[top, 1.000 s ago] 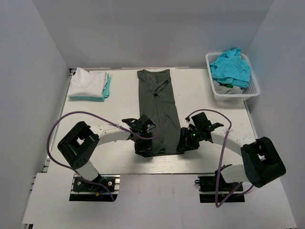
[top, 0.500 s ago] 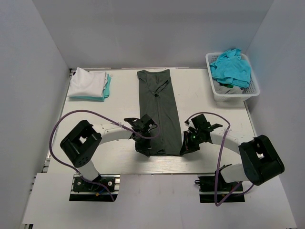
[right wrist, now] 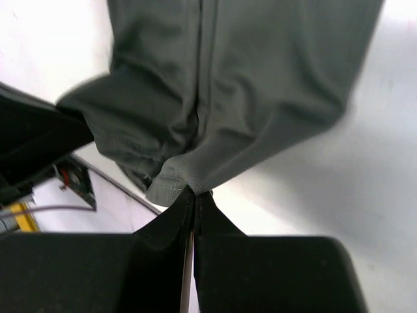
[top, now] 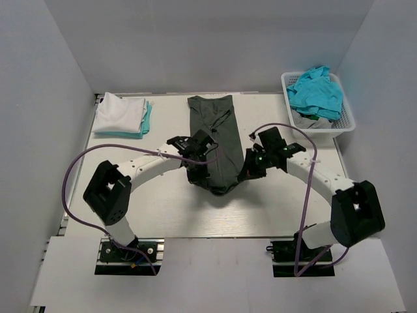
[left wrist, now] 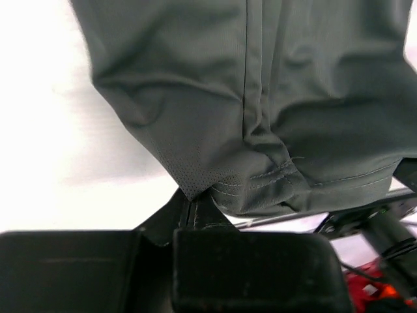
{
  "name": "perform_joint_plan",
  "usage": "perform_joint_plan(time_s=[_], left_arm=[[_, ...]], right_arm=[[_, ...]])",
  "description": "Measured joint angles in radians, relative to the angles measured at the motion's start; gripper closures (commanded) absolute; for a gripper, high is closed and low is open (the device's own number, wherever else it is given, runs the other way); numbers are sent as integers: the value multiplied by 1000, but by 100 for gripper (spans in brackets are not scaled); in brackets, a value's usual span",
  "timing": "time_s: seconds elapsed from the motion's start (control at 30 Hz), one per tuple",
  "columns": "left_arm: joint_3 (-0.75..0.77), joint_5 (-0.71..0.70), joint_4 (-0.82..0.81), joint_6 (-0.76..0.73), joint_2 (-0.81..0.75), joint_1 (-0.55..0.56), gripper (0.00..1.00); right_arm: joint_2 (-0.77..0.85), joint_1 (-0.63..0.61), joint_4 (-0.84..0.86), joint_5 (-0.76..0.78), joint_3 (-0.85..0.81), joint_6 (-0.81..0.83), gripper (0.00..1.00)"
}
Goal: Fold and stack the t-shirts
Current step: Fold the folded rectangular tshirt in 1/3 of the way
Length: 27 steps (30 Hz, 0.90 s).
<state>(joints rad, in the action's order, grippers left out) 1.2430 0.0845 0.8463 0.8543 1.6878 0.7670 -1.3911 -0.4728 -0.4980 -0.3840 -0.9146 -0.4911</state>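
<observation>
Top external view: I hold the near hem of the charcoal t-shirt [top: 212, 124] raised for the lengthwise fold.
My left gripper [left wrist: 193, 201] and right gripper [right wrist: 195, 193] are each clenched on one hem corner. The shirt lies as a long strip down the middle of the table [top: 156, 208], its near end lifted and sagging between them. I judge both corners should travel level toward the collar and land edge on edge before I let go. The cloth is thin, matte knit, creased down its centre.
</observation>
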Motion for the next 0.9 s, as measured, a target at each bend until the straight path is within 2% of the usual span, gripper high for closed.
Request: perform_joint_plan(time_s=[0.23,0.4,0.57,0.9], left_arm=[[76,-21,72,-9,36,-84,100],[193,-45,89,-43,69,-120,100],[307,-62,92,-78,87,-150,100],[522,-95,119,-129,288,-238,100]], right_arm=[[-168,18,-24,22,-219,-8,100],[-240,35,-40,37,-369,6,100],[-278,58,-57,40,-458,14,100],[-420,96,-78,37,-587,23,100]])
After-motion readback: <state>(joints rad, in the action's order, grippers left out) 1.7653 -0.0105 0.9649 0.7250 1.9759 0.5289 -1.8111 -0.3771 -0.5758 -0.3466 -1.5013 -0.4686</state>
